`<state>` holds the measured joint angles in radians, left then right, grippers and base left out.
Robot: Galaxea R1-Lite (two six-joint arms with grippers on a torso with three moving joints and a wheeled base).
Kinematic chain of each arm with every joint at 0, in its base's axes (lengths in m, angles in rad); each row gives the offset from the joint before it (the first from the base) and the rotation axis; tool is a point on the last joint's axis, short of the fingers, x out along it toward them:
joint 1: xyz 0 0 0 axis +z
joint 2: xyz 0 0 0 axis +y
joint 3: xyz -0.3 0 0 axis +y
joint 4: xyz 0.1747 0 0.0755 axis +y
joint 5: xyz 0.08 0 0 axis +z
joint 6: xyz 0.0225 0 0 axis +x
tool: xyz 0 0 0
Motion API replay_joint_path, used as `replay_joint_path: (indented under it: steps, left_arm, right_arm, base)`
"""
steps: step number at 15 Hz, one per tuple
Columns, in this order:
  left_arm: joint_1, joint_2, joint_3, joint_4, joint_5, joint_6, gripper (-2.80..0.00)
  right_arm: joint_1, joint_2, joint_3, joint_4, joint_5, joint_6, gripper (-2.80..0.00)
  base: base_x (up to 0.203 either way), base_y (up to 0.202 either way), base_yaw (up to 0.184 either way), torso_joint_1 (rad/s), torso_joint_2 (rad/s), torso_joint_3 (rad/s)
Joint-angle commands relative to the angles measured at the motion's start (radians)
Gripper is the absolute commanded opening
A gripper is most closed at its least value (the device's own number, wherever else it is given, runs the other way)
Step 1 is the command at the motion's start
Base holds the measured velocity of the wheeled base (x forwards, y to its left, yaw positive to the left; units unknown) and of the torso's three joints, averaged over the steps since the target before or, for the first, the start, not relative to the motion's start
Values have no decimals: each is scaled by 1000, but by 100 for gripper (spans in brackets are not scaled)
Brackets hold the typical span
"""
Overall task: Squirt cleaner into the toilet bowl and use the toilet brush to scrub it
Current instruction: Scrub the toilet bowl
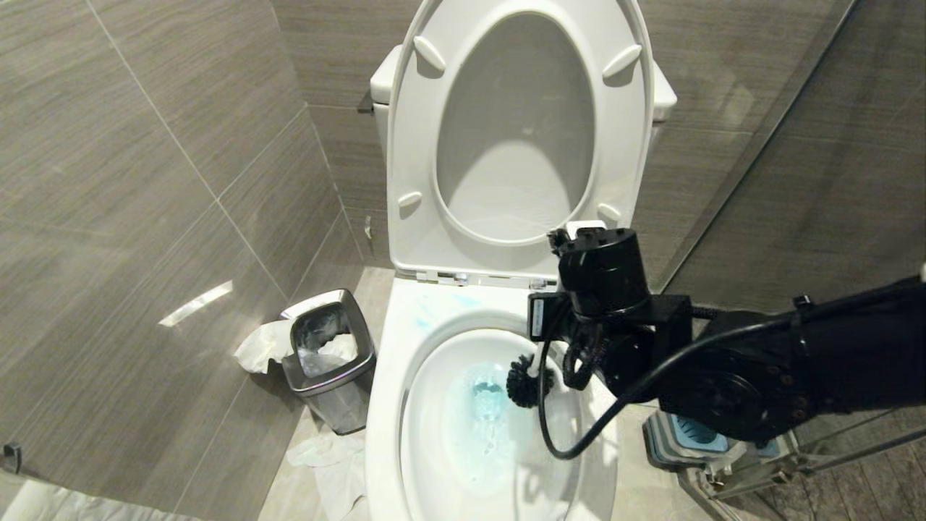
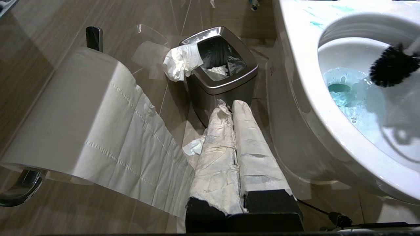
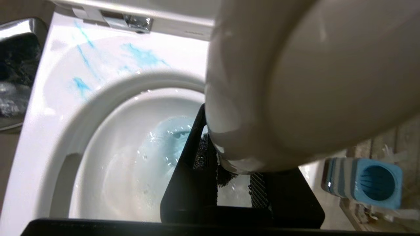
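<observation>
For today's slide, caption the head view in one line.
Right gripper holds the toilet brush inside the toilet bowl, above cleaner-tinted water.

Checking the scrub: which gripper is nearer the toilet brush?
Right. The right gripper holds the toilet brush over the bowl; the left gripper sits apart, by the bin.

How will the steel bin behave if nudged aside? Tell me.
The bin looks light: thin metal walls, only a liner and tissue inside. It tapers toward its base, so a push near the rim may tip it. On glossy tiles, a low push would probably slide it.
</observation>
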<state>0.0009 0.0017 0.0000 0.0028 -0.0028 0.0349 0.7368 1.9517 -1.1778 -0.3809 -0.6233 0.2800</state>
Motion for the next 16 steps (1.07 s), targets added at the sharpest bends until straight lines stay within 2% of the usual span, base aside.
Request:
replay_joint_path:
  steps: [1,5,8,11,13,16]
  left_arm:
    - [-1,0,0,0,0,0,-280]
    - [0,-1,0,0,1,0,-280]
    - [1,0,0,0,0,0,-280]
    - [1,0,0,0,0,0,-280]
    - [1,0,0,0,0,0,-280]
    - [1,0,0,0,0,0,-280]
  right_arm:
    - [8,118,-110,-1,-2,-3,-280]
    - [77,222,-269,7,3,-7,-280]
    - [162,224,-275,15,5,-3,-280]
    - [228,152,-199,16,4,1,-280]
    - [246,81,-140,18,3,16,-280]
    - [259,-48,17,18,2,40,-280]
  base:
    - [0,0,0,0,0,0]
    - [0,0,0,0,0,0]
    - [0,0,0,0,0,0]
    - [0,0,0,0,0,0]
    - [0,0,0,0,0,0]
    - [0,0,0,0,0,0]
